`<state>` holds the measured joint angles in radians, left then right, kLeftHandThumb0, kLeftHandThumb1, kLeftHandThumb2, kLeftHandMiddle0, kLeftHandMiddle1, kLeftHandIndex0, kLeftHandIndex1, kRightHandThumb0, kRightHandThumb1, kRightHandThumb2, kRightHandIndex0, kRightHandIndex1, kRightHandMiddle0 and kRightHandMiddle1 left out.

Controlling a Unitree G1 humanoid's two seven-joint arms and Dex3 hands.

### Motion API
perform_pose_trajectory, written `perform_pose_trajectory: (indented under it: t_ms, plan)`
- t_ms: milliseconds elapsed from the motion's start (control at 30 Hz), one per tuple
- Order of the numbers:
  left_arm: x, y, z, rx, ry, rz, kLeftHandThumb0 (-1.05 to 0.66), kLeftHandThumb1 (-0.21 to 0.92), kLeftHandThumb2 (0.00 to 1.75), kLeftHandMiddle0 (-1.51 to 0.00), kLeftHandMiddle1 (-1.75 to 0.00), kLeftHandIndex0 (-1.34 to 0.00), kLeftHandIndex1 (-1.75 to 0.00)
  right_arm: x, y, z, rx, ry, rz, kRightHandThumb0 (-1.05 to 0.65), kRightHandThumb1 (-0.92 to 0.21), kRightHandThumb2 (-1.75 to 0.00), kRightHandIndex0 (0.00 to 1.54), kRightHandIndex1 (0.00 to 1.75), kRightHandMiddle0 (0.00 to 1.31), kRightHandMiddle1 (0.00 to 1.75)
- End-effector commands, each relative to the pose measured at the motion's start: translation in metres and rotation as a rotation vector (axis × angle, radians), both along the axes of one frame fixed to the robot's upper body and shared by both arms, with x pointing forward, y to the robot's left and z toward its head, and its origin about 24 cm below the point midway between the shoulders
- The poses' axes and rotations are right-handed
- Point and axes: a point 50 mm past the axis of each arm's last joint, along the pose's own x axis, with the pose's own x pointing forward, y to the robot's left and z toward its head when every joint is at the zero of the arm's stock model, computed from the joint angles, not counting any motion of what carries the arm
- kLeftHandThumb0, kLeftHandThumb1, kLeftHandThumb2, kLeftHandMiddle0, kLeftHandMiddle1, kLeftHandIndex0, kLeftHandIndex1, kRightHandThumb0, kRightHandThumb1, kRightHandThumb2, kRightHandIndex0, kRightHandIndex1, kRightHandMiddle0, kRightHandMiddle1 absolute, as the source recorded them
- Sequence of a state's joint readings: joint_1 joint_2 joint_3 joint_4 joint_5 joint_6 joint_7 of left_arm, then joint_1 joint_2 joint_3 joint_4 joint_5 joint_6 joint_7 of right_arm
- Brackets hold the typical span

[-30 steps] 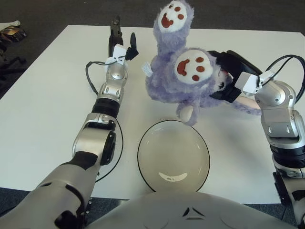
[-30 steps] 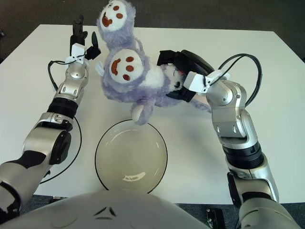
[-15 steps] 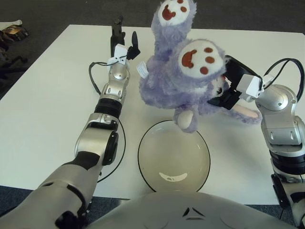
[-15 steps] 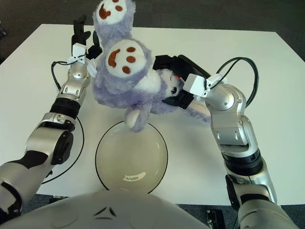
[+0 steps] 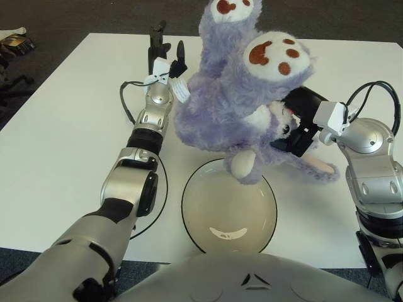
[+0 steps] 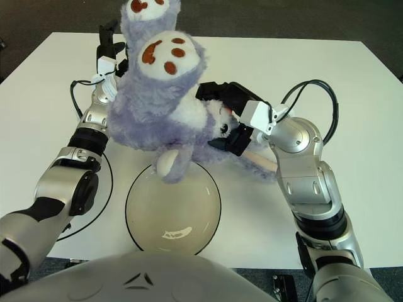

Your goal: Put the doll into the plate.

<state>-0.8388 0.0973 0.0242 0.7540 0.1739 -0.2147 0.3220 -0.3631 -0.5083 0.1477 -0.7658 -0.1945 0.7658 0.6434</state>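
One purple plush doll (image 5: pixel 233 107), held up in centre frame above the far rim of the one plate (image 5: pixel 229 206), feet pointing up, one paw dangling over the rim. Right hand (image 5: pixel 297 123) at centre right has its fingers clamped on the doll's head. Left hand (image 5: pixel 163 55) at upper left, just left of the doll, fingers pointing up and holding nothing; everything is over one white table (image 5: pixel 56 126).
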Motion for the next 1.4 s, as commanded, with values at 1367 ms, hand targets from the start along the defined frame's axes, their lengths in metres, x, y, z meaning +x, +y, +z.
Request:
perform_pose_trajectory:
  t_ms: [1367]
  plan:
    - [0.004, 0.000, 0.005, 0.037, -0.035, 0.016, -0.77, 0.92, 0.73, -0.19, -1.07, 0.00, -0.80, -0.021, 0.003, -0.007, -0.152, -0.024, 0.174, 0.56, -0.10, -1.57, 0.78, 1.75, 0.99, 1.75]
